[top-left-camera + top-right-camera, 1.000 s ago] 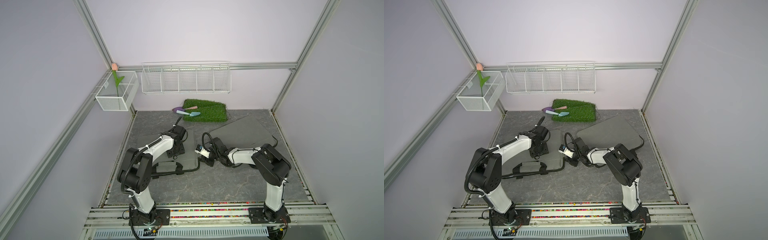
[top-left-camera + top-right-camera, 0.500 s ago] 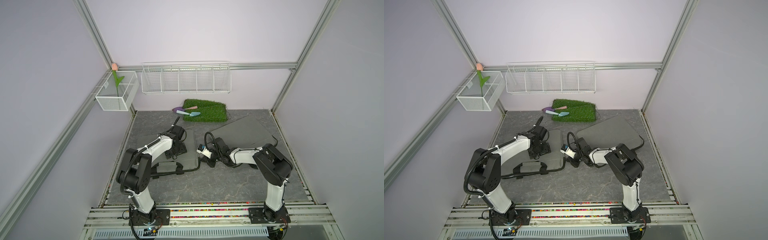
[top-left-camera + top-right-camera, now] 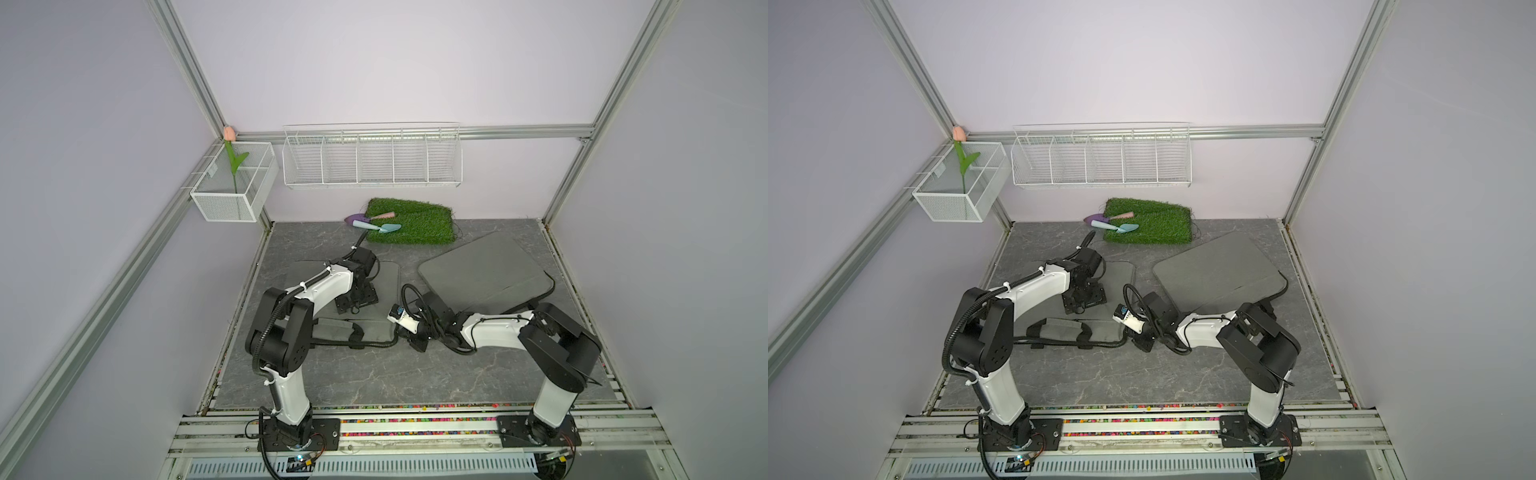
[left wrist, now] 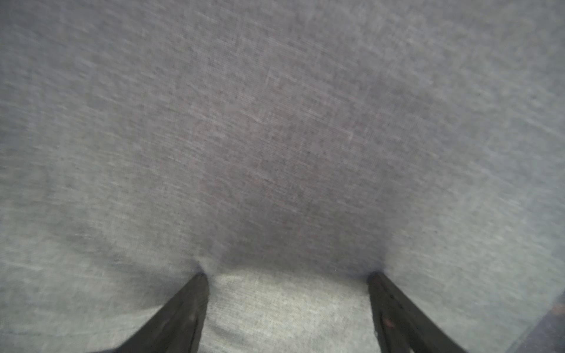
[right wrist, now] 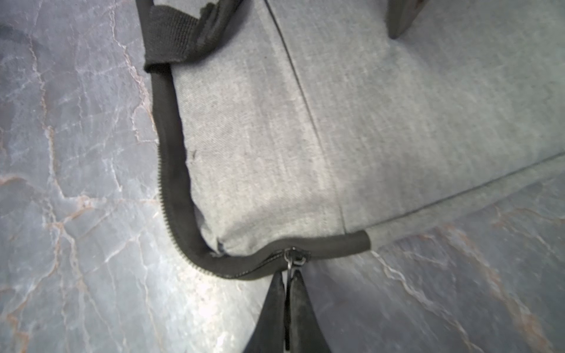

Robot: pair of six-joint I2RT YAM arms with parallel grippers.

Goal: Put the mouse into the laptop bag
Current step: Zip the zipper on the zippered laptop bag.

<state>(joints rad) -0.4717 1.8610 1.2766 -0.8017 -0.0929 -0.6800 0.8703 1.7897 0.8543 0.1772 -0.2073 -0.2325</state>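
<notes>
Lilac-walled cell, marbled grey table [image 3: 374, 374]. Bag [image 3: 388, 282] lies flat, left of centre. We see grey slab [image 3: 482, 270] near it, apart.

Left gripper [image 4: 286, 275]: jaws spread wide, tips pressing bag fabric, gripping nothing. We judge it pins bag down.

Right gripper [image 5: 287, 276]: at bag's near corner, jaws together, pinching zip pull [image 5: 295, 259].

Zip [image 5: 171, 159] looks open along edge we see.

Mouse: we find it in no view.

Our judgement: late stage, closing bag is step in hand. Mouse likely inside already, only closing zip left.

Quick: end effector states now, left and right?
Left end effector: open, tips on the laptop bag.
Right end effector: shut on the zipper pull.
</notes>
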